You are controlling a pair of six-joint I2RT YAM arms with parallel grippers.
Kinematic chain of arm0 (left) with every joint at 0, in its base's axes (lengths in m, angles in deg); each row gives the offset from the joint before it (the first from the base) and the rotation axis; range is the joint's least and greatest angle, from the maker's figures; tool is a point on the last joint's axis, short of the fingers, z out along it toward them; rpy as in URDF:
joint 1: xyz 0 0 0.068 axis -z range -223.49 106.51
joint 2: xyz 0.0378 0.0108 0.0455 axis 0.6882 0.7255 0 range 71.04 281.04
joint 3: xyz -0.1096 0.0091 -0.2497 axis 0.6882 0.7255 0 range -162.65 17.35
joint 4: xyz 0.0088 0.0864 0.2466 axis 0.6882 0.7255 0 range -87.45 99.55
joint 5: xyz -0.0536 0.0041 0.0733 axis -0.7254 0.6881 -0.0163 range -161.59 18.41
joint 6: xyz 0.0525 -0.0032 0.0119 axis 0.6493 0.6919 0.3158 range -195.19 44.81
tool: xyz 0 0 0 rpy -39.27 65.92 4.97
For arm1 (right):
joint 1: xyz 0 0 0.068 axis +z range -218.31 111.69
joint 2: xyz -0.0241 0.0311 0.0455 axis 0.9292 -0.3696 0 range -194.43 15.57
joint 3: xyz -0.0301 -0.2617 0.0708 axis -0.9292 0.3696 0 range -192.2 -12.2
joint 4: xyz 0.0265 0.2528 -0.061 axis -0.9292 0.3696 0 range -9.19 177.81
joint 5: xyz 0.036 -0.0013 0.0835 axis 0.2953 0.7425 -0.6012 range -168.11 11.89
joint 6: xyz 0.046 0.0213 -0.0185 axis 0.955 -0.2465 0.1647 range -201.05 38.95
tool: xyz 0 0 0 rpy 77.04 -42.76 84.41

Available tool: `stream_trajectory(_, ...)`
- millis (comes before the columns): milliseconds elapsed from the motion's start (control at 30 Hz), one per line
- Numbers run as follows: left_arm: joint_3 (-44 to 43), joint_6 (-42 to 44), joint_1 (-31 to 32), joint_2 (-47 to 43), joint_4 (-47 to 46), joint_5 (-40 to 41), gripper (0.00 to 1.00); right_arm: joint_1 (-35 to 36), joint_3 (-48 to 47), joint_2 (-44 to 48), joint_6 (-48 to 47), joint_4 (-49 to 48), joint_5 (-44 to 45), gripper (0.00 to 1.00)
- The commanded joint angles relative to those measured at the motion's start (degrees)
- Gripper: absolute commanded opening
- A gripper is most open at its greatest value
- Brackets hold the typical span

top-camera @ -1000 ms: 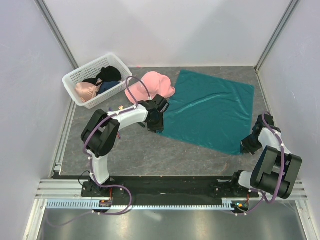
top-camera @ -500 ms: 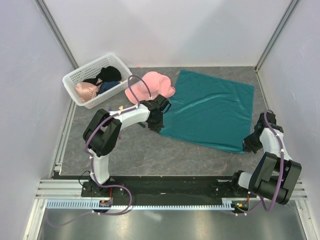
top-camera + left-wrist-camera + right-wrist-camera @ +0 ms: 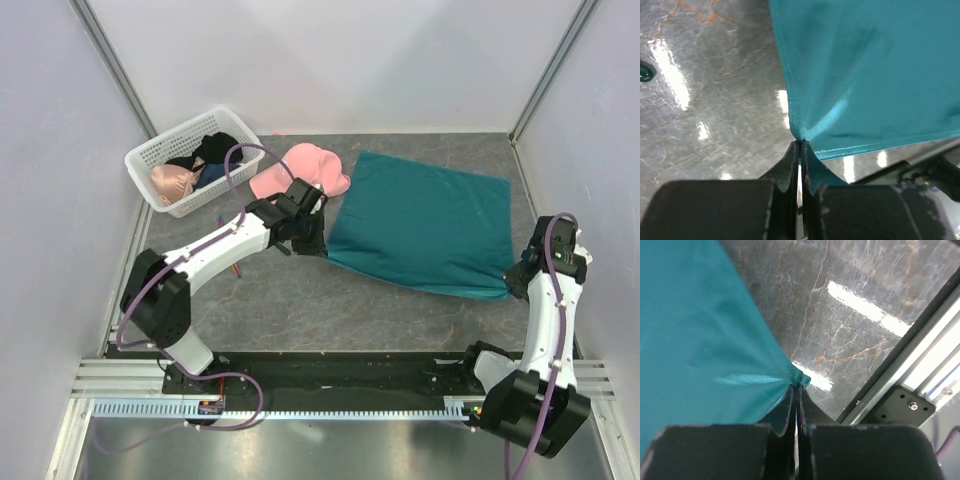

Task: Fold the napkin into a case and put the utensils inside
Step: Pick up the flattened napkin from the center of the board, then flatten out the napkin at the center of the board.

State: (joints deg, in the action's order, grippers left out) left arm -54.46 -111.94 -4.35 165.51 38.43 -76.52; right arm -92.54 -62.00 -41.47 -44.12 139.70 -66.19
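both jaws clenched on napkin (image 3: pixel 420 235) corners; pink cap (image 3: pixel 308 163), basket (image 3: pixel 190 203) beside left arm (image 3: pixel 215 250).

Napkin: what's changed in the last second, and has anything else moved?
The left gripper closed on the napkin's near-left corner. Both arms then rose, lifting the near edge off the table. The right gripper kept its pinch on the near-right corner. The far edge still lies on the table. The pink cap and white basket have not moved.
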Motion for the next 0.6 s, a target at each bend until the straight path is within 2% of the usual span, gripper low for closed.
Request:
stream_trajectory(0, 0.4, 0.8, 0.2, -5.4, -0.2, -4.8, 0.02, -0.1, -6.8, 4.1, -1.9, 5.4, 1.2, 0.00)
stream_trajectory(167, -3.1, 0.7, 0.2, -13.3, 0.1, -5.2, 0.02, -0.1, -18.2, 6.8, -5.0, 9.7, -0.5, 0.00)
stream_trajectory(400, -9.7, 0.7, 0.3, -25.0, 2.4, -5.4, 0.02, -0.2, -43.7, 9.7, -9.3, 20.7, -1.7, 0.00)
stream_trajectory(567, -12.8, 2.6, 0.7, -34.1, 1.0, -7.5, 0.02, 0.2, -59.4, 14.4, -13.2, 24.2, -2.7, 0.00)
